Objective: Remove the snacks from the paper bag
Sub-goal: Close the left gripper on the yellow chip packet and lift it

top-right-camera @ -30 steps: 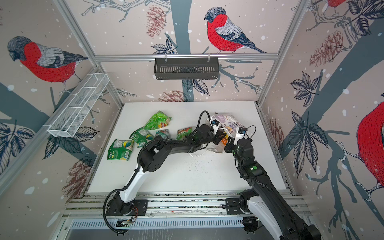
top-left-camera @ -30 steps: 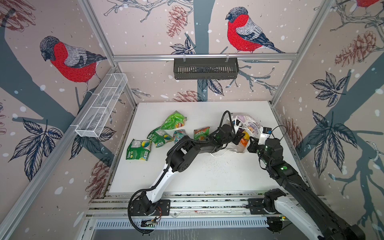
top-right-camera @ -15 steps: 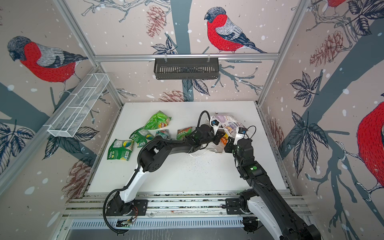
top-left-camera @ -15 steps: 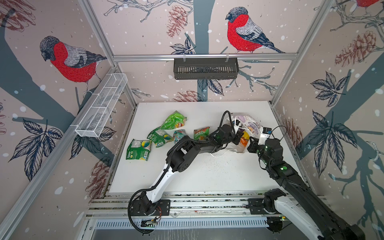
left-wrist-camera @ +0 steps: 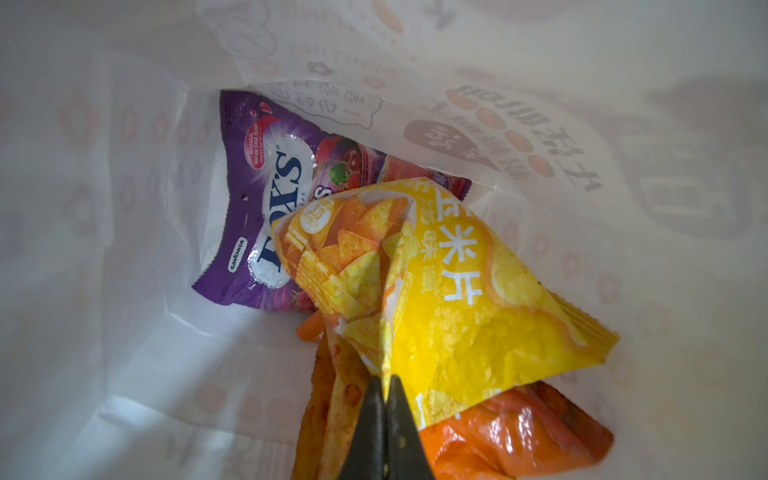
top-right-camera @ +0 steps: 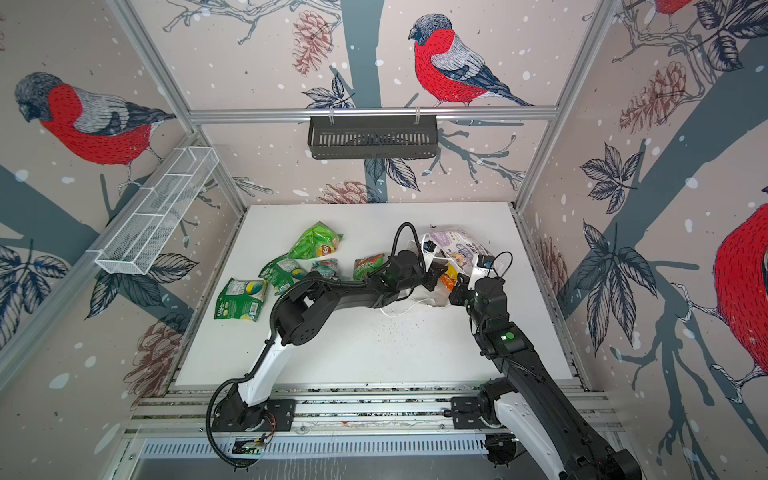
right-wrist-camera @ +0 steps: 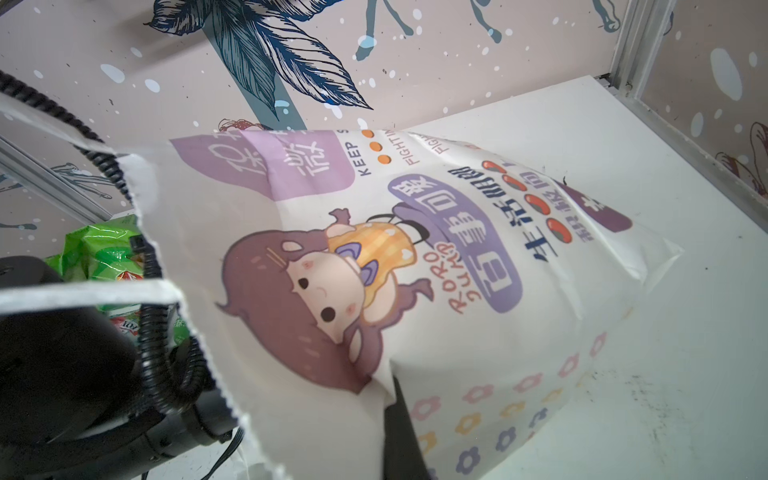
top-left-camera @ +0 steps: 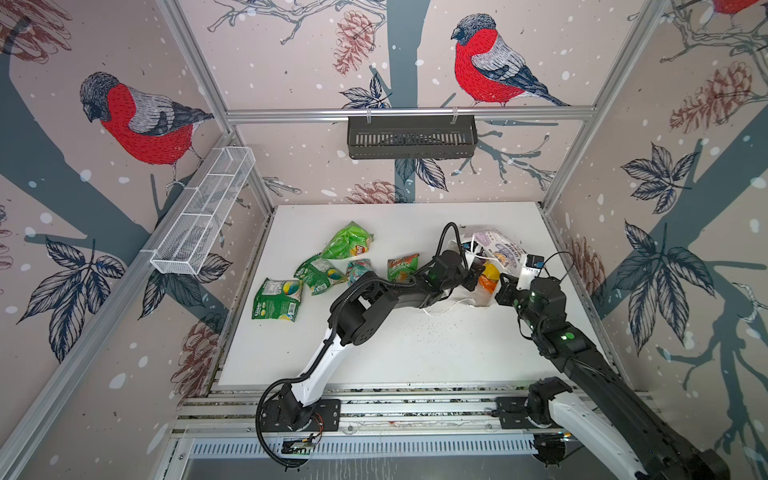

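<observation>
The white paper bag [top-left-camera: 500, 249] [right-wrist-camera: 478, 291] lies on its side at the table's right back. My left gripper [left-wrist-camera: 386, 380] reaches inside its mouth and is shut on a fold of the yellow packet [left-wrist-camera: 465, 307]. A purple packet [left-wrist-camera: 257, 195] lies behind it and an orange one [left-wrist-camera: 515, 432] under it. My right gripper [right-wrist-camera: 392, 384] is shut on a pinch of the bag's printed wall near the mouth. Out on the table lie three green snacks [top-left-camera: 348, 245] [top-left-camera: 318, 275] [top-left-camera: 276, 299], a teal one [top-left-camera: 359, 270] and a green-orange one [top-left-camera: 402, 267].
A white wire basket [top-left-camera: 203, 212] hangs on the left wall and a dark slotted basket [top-left-camera: 411, 137] on the back wall. The bag's white cord handle [top-left-camera: 440, 309] trails on the table under my left arm. Crumbs dot the table in front of the bag.
My left gripper has closed on the yellow packet inside the bag. Both arms and the bag have stayed almost where they were.
</observation>
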You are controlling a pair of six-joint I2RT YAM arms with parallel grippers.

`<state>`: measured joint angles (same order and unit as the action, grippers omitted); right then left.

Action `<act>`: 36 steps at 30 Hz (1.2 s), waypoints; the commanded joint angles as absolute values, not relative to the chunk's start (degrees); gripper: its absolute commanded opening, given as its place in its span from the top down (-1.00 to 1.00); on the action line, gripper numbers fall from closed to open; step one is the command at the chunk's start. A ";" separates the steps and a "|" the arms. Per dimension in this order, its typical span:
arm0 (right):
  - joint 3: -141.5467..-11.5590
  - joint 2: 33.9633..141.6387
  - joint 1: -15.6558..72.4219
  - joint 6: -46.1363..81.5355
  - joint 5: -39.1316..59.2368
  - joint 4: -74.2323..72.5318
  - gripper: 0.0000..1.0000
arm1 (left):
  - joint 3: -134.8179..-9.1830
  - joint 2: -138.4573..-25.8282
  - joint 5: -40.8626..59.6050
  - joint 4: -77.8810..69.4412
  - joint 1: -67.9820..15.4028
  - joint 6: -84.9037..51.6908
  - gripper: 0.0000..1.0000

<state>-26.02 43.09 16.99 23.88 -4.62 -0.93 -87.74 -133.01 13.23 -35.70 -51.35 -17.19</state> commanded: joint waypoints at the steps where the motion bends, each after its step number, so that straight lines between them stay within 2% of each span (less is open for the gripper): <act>1: -26.27 43.07 16.94 24.43 -5.37 -2.75 1.00 | -86.45 -131.14 11.87 -39.59 -51.24 -17.49 1.00; 17: -27.16 43.68 16.81 25.00 -6.59 -2.44 1.00 | -73.68 -119.88 10.11 -41.36 -51.59 -17.17 1.00; 36: -26.37 42.98 16.11 25.08 -7.73 -2.11 1.00 | -66.91 -111.93 5.57 -36.80 -52.47 -13.24 1.00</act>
<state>-26.44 43.18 16.34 25.32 -6.92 -0.93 -67.29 -113.16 7.20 -36.14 -52.29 -14.94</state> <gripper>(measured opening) 0.048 0.048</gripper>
